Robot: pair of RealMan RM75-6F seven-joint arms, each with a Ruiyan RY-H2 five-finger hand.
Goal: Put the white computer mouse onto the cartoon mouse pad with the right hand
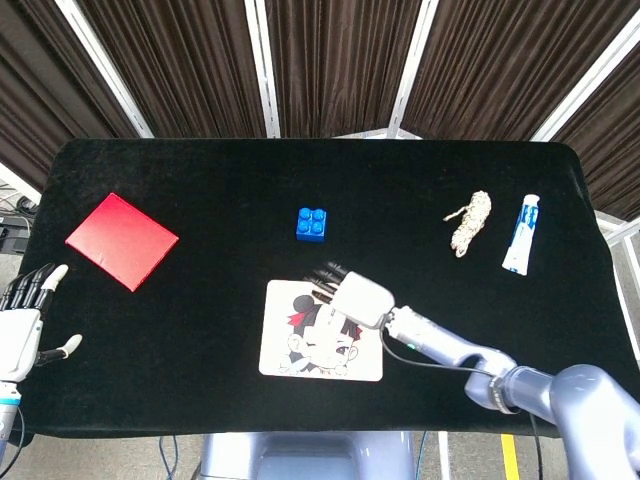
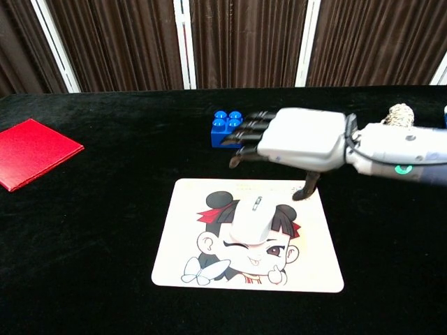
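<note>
Chest view has the white computer mouse (image 2: 255,218) sitting flat on the cartoon mouse pad (image 2: 188,257), roughly mid-pad on the girl's hair, with the right hand (image 2: 297,137) hovering above it toward 12 o'clock and not touching it. There's a clear gap between the mouse and the palm. The hand's dark fingers (image 2: 248,132) stretch out flat toward 9 o'clock, thumb hanging down, nothing held.

The pad has bare black table (image 2: 91,230) around it at 9, 3 and 6 o'clock. The blue toy brick (image 2: 225,128) is near the pad's 12 o'clock edge, just behind the fingertips.

Head view shows the left hand (image 1: 22,330) way off at the table's 8 o'clock edge, fingers spread, empty.
</note>
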